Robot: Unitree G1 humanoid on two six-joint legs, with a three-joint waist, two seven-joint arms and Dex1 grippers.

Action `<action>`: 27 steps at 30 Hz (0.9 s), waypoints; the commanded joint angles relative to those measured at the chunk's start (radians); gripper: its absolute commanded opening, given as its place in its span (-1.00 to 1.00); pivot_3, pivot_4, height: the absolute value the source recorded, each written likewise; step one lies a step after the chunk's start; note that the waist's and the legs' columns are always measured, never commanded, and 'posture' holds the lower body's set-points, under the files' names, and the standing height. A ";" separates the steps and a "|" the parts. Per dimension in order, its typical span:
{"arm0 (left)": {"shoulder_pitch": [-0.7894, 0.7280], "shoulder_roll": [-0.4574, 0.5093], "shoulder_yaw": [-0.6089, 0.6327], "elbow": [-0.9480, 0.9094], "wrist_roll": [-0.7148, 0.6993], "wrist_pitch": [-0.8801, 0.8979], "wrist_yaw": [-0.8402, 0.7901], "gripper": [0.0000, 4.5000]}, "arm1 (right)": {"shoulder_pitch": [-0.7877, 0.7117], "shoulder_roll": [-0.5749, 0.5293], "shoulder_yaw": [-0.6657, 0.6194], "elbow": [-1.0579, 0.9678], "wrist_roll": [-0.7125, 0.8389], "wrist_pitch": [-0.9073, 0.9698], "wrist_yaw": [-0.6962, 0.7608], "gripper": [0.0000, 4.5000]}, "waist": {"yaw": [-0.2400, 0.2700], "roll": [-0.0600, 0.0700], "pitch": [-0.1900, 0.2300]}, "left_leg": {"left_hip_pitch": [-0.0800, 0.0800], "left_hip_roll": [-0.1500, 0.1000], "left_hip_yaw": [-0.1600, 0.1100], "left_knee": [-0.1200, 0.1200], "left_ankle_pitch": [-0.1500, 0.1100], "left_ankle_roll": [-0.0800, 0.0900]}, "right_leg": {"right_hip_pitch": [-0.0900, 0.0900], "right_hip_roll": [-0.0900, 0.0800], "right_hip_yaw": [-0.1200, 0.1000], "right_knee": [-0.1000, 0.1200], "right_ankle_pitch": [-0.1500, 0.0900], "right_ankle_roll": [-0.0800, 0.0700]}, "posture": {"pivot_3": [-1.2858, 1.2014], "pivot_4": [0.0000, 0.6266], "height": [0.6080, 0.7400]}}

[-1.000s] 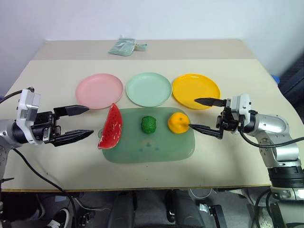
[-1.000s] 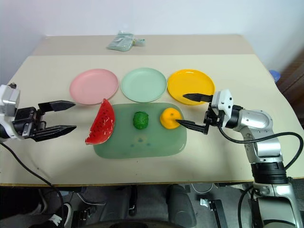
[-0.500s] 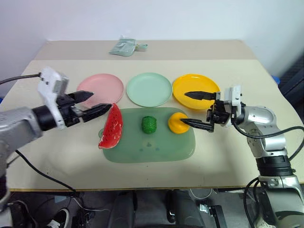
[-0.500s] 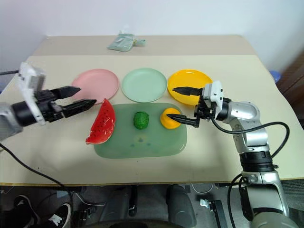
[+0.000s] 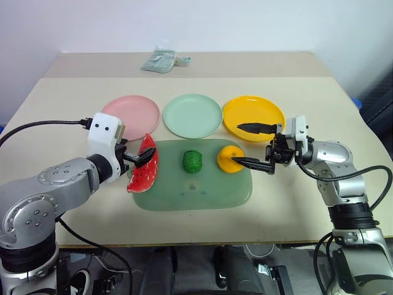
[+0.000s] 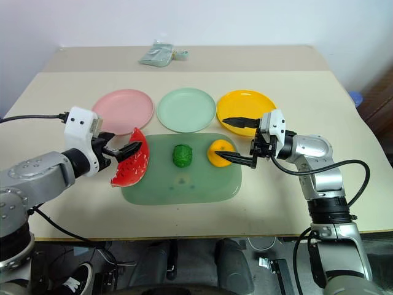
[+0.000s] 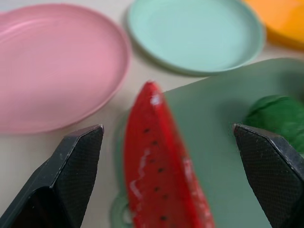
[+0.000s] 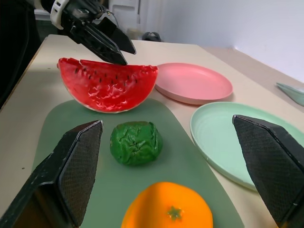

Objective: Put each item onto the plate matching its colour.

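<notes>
The red watermelon wedge (image 5: 144, 169) leans on the left rim of the translucent green board (image 5: 196, 193). My left gripper (image 5: 142, 157) is open, and its fingers (image 7: 78, 156) straddle the wedge's far end. On the board are a bumpy dark-green lump (image 5: 192, 161) and a round orange fruit (image 5: 229, 157). My right gripper (image 5: 236, 144) is open and points left. Its near fingertip is above the orange's right side, and its far finger hangs over the yellow plate (image 5: 249, 110). The pink plate (image 5: 126, 115) and the mint plate (image 5: 192, 115) lie in a row behind the board.
A pale green pouch (image 5: 163, 60) lies at the far side of the table. A black cable (image 5: 43, 126) runs to my left wrist. Bare tabletop (image 5: 295, 203) stretches right of the board and along the front edge.
My left gripper has swung in from the left and turned onto the watermelon's far end. My right gripper has edged left, toward the orange.
</notes>
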State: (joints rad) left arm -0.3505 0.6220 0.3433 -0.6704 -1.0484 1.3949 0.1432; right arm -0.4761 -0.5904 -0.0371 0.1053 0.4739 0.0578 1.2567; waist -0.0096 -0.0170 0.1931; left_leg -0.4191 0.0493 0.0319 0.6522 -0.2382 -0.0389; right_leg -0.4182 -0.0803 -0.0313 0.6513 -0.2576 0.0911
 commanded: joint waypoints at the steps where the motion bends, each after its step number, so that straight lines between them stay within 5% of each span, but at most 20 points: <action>1: 0.005 -0.009 -0.006 -0.038 0.019 0.010 0.020 1.00 | 0.006 -0.012 -0.026 -0.041 0.003 -0.012 -0.013 0.99 | 0.001 0.000 0.000 | 0.000 0.000 0.000 0.000 0.000 0.000 | 0.000 0.000 0.000 0.000 0.000 0.000 | 0.03 -0.52 1.00; 20: 0.068 -0.083 -0.117 -0.022 0.182 -0.035 -0.032 1.00 | 0.020 -0.010 -0.019 -0.083 0.008 0.004 -0.049 0.99 | 0.002 0.000 0.000 | 0.000 0.000 0.000 0.000 0.000 0.000 | 0.001 0.000 0.000 0.000 0.000 0.000 | 0.03 -0.52 1.00; 23: 0.070 -0.091 -0.126 -0.013 0.200 -0.043 -0.057 0.60 | 0.023 -0.011 -0.020 -0.085 0.007 0.005 -0.053 1.00 | 0.002 0.000 0.000 | 0.000 0.000 0.000 0.000 0.000 0.000 | 0.001 0.000 0.000 0.000 0.000 0.000 | 0.03 -0.52 1.00; 27: 0.063 -0.092 -0.133 -0.011 0.229 -0.047 -0.081 -0.27 | 0.028 -0.012 -0.021 -0.090 0.006 0.005 -0.059 1.00 | 0.002 0.000 0.000 | 0.000 0.000 0.000 0.000 0.000 0.000 | 0.001 0.000 0.000 0.000 0.000 0.000 | 0.03 -0.52 1.00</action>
State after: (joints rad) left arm -0.2813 0.5289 0.2114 -0.6697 -0.8350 1.3603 0.0706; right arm -0.4475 -0.5905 -0.0398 0.0610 0.4744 0.0642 1.2022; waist -0.0078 -0.0170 0.1931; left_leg -0.4186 0.0490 0.0317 0.6522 -0.2382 -0.0390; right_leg -0.4173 -0.0804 -0.0314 0.6509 -0.2577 0.0910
